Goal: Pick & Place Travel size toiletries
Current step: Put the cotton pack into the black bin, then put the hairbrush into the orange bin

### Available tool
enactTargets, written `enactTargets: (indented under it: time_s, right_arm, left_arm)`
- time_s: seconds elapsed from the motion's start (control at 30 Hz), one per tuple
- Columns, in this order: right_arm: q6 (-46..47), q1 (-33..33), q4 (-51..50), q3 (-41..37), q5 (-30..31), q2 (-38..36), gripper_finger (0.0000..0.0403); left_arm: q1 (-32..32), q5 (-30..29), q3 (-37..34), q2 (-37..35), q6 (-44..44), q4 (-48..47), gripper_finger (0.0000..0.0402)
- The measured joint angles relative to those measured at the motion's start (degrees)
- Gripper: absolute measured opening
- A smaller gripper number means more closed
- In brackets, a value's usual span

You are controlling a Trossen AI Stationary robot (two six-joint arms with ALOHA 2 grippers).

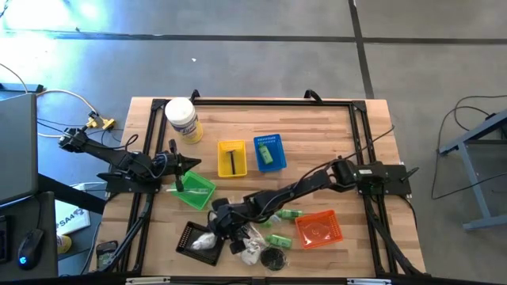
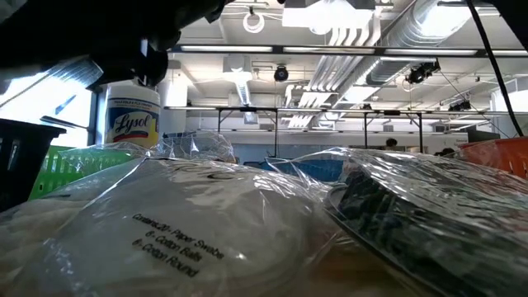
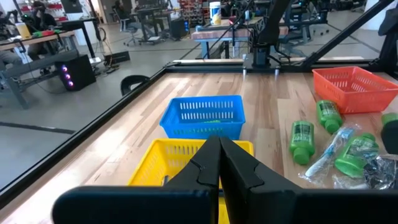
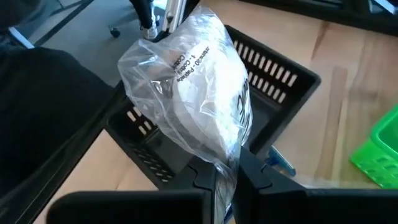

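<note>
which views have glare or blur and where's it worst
Low view: a clear packet with white contents lies right against the lens, its crinkled plastic throwing glare, and the ceiling lights are blown out. High view: a bright patch of glare on the floor at the picture's top left. Right wrist view: the packet pinched in the right pincer shows sheen. Left wrist view: even light, the shut left pincer soft up close.

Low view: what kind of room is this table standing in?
Probably a robotics lab or workshop. Exposed silver ceiling ducts run overhead, more black-framed workbenches stand behind, and the left wrist view shows a desk with a lit computer tower.
</note>
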Motion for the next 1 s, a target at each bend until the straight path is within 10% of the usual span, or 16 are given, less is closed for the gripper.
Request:
enactTargets:
  time_s: [1.0]
  right_arm:
    - [-4.36, 0.58, -0.85, -0.04, 7.87, -2.09, 0.0171]
  left_arm:
    - [0.01, -0.02, 0.00, -0.01, 0.02, -1.69, 0.0000]
